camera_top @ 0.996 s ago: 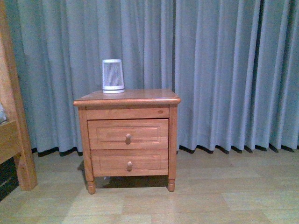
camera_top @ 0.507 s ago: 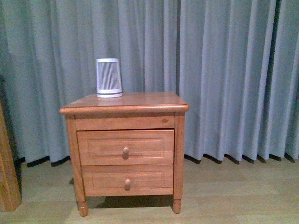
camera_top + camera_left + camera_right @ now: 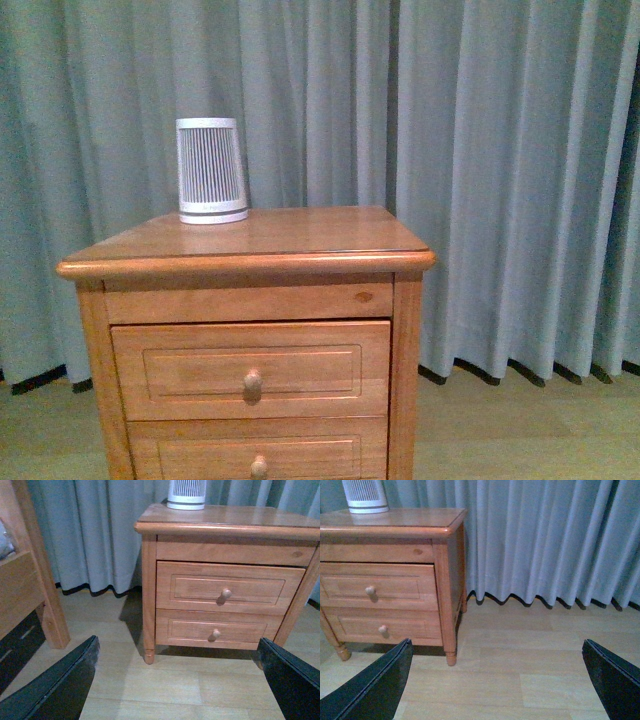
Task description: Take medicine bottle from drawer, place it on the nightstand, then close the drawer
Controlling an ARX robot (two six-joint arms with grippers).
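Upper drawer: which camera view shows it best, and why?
Left wrist view: the drawer shows whole and central, knob included. The front view has it too, low in frame; the right wrist view cuts off one end.

a bedroom: wooden nightstand point(image 3: 300, 235), long curtains point(image 3: 500, 150), bed frame point(image 3: 42, 590).

Nightstand point(image 3: 395, 527) with upper drawer point(image 3: 395, 587) closed, grey curtain point(image 3: 545, 540) behind; right end effector point(image 3: 497, 644) spread wide
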